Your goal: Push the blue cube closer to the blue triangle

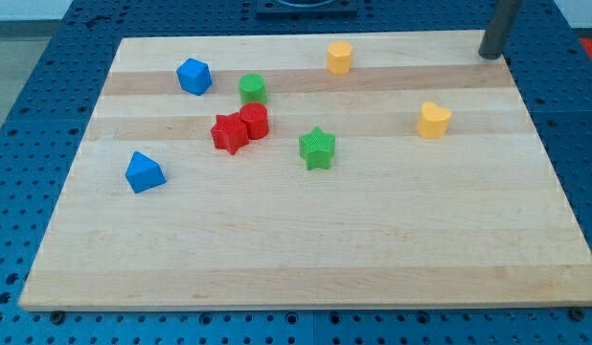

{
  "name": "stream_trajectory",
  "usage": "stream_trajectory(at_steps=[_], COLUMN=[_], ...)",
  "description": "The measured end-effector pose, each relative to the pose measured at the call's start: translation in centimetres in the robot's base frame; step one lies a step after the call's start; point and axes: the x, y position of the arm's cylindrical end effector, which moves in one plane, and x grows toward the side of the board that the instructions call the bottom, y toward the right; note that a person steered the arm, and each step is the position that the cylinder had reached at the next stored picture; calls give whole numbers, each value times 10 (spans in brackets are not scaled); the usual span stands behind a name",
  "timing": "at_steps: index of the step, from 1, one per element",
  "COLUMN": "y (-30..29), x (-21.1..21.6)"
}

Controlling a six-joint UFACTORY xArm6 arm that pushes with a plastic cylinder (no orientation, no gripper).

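Tip (489, 55) of my rod-ended tool, nothing gripped, sits top right, well apart from blue cube (193, 76).

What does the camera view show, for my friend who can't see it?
A wooden board holds eight small blocks, and my tip rests at the view's top right corner, far from all of them. The blue cube sits near the top left, the blue triangle lower left. Between and rightward lie a green cylinder, two touching red blocks, a green star and two yellow blocks.
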Motion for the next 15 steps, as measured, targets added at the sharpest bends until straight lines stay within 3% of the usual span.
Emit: stream_trajectory(at_steps=[2, 6, 8, 11, 14, 15], y=[-98, -139, -155, -243, -253, -260], x=[21, 40, 90, 130, 90, 44])
